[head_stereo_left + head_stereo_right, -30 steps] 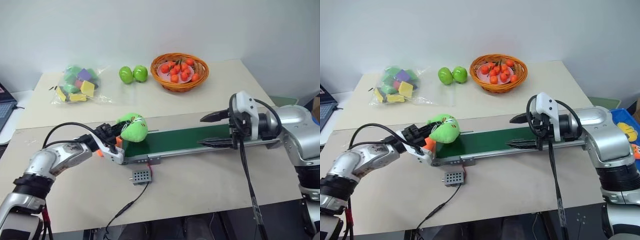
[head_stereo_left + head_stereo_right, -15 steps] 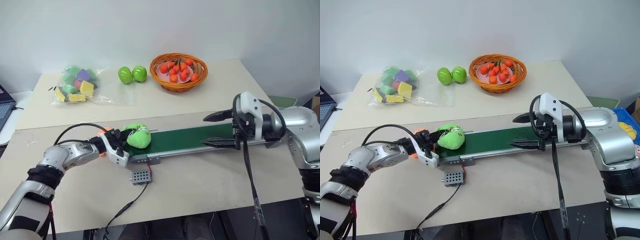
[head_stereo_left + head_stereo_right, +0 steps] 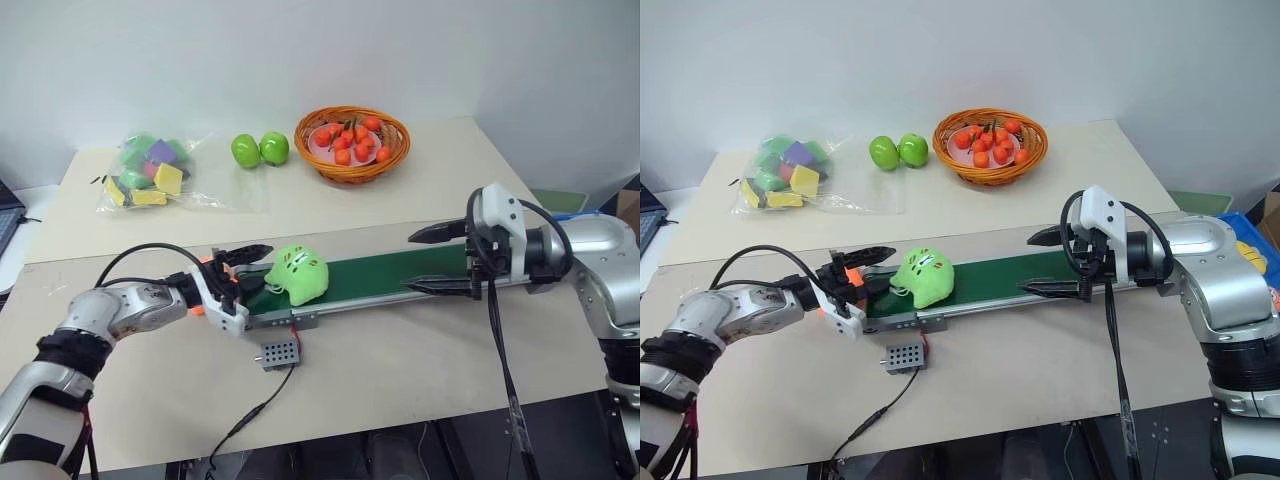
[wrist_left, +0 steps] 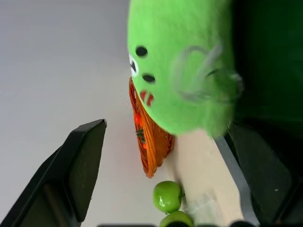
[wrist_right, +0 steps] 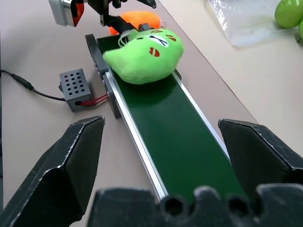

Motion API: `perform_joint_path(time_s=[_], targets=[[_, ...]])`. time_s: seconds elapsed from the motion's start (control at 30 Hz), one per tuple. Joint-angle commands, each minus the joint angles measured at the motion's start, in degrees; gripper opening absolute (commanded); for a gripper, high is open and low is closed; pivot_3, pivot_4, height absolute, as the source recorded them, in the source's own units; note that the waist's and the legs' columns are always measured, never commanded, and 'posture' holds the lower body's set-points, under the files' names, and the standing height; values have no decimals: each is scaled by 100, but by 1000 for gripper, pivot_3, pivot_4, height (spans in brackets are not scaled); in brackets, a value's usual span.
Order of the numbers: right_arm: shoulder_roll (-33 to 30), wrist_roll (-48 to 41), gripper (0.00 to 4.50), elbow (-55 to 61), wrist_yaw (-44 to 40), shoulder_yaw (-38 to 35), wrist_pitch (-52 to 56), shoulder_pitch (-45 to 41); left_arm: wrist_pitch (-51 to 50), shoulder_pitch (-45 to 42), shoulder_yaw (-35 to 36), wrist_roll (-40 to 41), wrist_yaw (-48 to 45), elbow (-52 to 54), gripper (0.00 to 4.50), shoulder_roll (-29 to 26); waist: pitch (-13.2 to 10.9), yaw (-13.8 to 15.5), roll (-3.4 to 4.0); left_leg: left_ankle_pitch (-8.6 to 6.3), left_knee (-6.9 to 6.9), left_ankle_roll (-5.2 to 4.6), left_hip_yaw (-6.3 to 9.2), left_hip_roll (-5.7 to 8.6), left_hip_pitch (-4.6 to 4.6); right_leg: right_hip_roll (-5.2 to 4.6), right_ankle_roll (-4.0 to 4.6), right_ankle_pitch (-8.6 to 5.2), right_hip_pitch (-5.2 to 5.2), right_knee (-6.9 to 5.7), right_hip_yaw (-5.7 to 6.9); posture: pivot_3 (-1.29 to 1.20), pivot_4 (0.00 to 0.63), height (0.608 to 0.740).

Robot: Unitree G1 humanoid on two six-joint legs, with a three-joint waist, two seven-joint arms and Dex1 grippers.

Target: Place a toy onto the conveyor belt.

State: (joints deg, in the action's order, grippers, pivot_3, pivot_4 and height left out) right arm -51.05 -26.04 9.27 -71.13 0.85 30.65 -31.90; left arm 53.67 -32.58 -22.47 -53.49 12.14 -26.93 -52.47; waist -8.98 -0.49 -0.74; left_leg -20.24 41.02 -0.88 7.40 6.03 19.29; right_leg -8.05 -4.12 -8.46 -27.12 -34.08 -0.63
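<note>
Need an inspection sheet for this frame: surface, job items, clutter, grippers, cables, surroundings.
Surface: beige table, two boards butted together.
Job's things: lime-green plush toy lies on the left end of the conveyor belt, free of both grippers.
Clutter: two green apples; wicker basket of small orange fruit; clear bag of coloured foam blocks; orange plush by the belt's end.
Grippers: left gripper open, just beside the toy; right gripper open, over the belt's right half.
Cables: control box with a wire running off the front edge; black cable on each arm.
Surroundings: white wall; laptop corner at far left.
</note>
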Motion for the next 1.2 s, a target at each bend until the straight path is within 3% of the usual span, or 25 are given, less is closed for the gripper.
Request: perform_joint_path(time_s=[0.03, 0.1, 0.2, 0.3, 0.33, 0.53, 0.7, 0.83, 1.2], targets=[[-55, -59, 4500, -5, -69, -135, -103, -151, 240, 183, 327, 930, -492, -10, 4447, -336, 0, -23, 0, 0, 0, 0, 0, 0, 0, 0, 0, 0, 0, 0, 0, 0, 150, 740], [-71, -51, 4500, -53, -102, -146, -132, -160, 341, 263, 333, 1762, -1159, -141, 4447, -463, 0, -24, 0, 0, -1, 0, 1, -1, -1, 0, 0, 0, 0, 0, 0, 0, 150, 740], [-112, -4, 4500, -141, -140, -169, -188, -172, -388, 443, 302, 4032, -3143, -151, 4447, -442, 0, -26, 1, 0, 0, 0, 1, -2, -1, -2, 0, 0, 0, -2, 0, 0, 150, 740], [-181, 36, 4500, -293, -143, -255, -226, -195, -2407, 730, 495, 6402, -5328, 603, 4447, -337, 0, -36, 2, -2, 5, -6, 2, -1, 0, -7, 0, 0, 0, -6, -1, 0, 150, 740], [-200, 39, 4500, -333, -143, -279, -235, -197, -2994, 781, 600, 6859, -5718, 844, 4447, -318, 0, -34, 2, -2, 7, -7, 2, 0, 0, -7, 0, 0, 0, -6, 0, 0, 150, 740], [-363, 3, 4500, -598, -117, -516, -276, -290, -7074, 1187, 1014, 9721, -6670, 3751, 4447, -632, -1, -58, 1, -12, 26, -23, 0, 1, 6, -7, -2, 0, 1, -8, 0, 0, 150, 740], [-407, -388, 4500, -533, -149, -895, -14, -293, -8475, 603, 1737, 10450, -6782, 4042, 4447, -736, -1, -60, 0, -9, 25, -16, -6, -3, -1, 3, -1, 0, 1, -2, 0, 0, 150, 740], [-385, -493, 4500, -548, -10, -1192, -1, 110, -8684, 300, 1906, 9996, -6840, 3881, 4447, -670, -1, -48, 1, 1, 24, 1, -8, -6, -13, 12, 14, 10, 11, 1, -6, 0, 150, 740], [-523, -547, 4500, -163, 373, -1708, -26, 946, -9301, 166, 2230, 9868, -6967, 4008, 4447, -466, -1, -31, 1, 2, 26, 2, -16, -13, -15, 20, 21, 14, 12, 0, -16, 0, 150, 740]])
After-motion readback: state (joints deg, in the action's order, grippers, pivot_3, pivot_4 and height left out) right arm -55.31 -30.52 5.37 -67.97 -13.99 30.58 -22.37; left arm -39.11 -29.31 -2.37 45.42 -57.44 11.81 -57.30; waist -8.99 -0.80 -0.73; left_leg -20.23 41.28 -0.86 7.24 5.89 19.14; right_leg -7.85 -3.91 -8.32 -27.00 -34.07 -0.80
